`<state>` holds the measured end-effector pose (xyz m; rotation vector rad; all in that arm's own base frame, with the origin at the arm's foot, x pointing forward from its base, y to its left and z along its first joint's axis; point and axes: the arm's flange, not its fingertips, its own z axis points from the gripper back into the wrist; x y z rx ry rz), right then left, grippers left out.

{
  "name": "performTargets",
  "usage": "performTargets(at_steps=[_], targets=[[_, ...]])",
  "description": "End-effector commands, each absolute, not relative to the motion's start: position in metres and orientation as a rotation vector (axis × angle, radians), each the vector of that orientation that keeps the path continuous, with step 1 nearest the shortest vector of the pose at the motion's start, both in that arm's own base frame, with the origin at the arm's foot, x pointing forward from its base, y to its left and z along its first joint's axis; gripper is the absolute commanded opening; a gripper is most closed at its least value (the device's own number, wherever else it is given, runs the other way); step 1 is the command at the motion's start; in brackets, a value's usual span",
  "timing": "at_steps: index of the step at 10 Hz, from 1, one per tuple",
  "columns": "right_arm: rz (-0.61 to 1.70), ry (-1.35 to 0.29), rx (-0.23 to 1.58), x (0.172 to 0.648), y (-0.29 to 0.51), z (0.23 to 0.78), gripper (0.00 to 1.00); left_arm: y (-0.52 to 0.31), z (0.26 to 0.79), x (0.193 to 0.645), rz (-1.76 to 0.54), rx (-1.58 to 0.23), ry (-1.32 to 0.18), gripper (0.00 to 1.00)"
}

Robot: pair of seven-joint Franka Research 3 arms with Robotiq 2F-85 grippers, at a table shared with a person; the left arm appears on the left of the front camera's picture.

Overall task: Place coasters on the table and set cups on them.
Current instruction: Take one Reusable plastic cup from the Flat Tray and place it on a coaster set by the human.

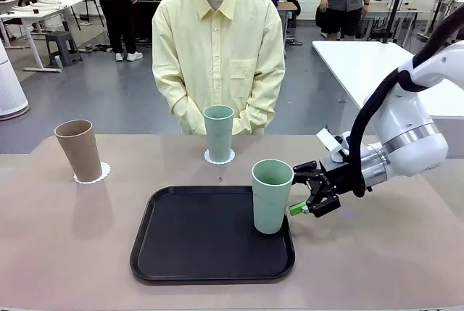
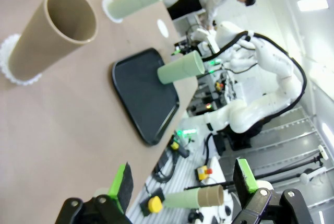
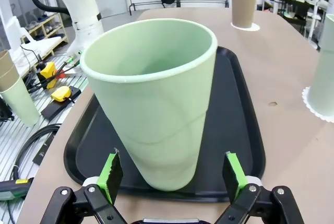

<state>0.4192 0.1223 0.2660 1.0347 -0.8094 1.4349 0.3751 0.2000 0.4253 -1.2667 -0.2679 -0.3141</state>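
Observation:
A tan cup (image 1: 78, 150) stands on a lacy coaster (image 1: 93, 174) at the table's (image 1: 65, 246) far left. One sage green cup (image 1: 218, 133) sits on a coaster (image 1: 219, 157) at the far middle. Another green cup (image 1: 272, 196) stands on the black tray's (image 1: 203, 242) right part. My right gripper (image 1: 299, 207) is open beside that cup's lower right. In the right wrist view its fingers (image 3: 110, 174) flank the cup (image 3: 151, 98) with small gaps. My left gripper (image 2: 182, 182) hangs open near the table edge, holding nothing. A third white coaster (image 2: 163, 27) lies bare beyond the tray (image 2: 141, 98).
A person in a pale yellow shirt (image 1: 217, 50) stands at the far side behind the middle cup. A white table (image 1: 362, 64) stands at the back right. Spare stacked cups (image 2: 193, 199) sit off the table by the robot's base.

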Motion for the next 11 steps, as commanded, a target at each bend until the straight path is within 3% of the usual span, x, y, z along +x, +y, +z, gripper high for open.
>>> performTargets(at_steps=[1,10,11], targets=[[1.420,-0.800,1.043,0.421,0.137,0.265,1.00,0.199,0.428,0.375,-0.296,-1.265,-0.268,1.00],[1.478,-0.798,1.136,0.403,0.163,0.270,1.00,0.199,0.428,0.375,-0.296,-1.265,-0.268,1.00],[1.473,-0.785,1.151,0.404,0.162,0.269,0.81,0.199,0.428,0.375,-0.296,-1.265,-0.268,1.00]])
